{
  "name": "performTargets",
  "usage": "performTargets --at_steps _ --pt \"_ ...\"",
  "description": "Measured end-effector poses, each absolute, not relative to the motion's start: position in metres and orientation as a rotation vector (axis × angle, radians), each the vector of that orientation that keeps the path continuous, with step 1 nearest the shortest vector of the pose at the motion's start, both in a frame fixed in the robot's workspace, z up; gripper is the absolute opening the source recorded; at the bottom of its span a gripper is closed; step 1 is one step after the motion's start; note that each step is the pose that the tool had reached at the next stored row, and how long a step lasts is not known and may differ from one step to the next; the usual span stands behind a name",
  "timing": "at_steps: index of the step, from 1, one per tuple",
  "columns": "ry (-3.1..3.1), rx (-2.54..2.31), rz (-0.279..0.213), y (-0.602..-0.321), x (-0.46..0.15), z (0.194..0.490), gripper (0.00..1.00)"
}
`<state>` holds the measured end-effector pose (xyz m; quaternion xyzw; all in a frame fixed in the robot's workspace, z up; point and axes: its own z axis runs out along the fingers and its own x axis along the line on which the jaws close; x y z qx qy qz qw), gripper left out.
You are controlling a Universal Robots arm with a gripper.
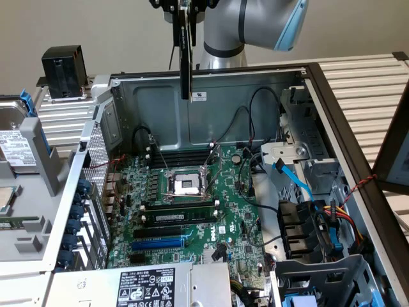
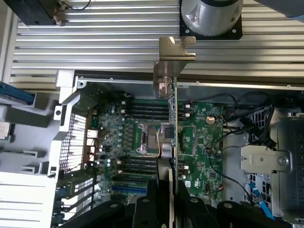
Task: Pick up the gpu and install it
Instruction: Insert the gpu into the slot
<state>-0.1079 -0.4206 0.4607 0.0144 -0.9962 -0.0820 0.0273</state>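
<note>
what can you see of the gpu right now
The gpu hangs edge-on, held upright in the gripper, so it reads as a thin dark card. The wrist view shows its green board edge and a metal bracket with a bent tab at its free end. It is in the air above the open computer case, over the motherboard, touching nothing but the gripper.

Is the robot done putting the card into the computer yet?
Not yet. Done: the gpu is picked up, with the gripper shut on it. In hand: the card hangs upright in the air over the open computer case, high above the motherboard. Left: it is not in any slot, and the blue slot on the board is bare.
</note>
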Motion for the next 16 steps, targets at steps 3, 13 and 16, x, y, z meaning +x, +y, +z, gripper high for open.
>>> performTargets --at_steps 3,13,16 --pt "-3.070 0.130 -0.251 -0.4206 -0.1080 0.4593 0.27" --pt "-3.031 0.407 -0.240 -0.4206 -0.1079 0.4549 0.27" --pt "-3.016 0.487 -0.237 -0.4206 -0.1080 0.4535 0.27"
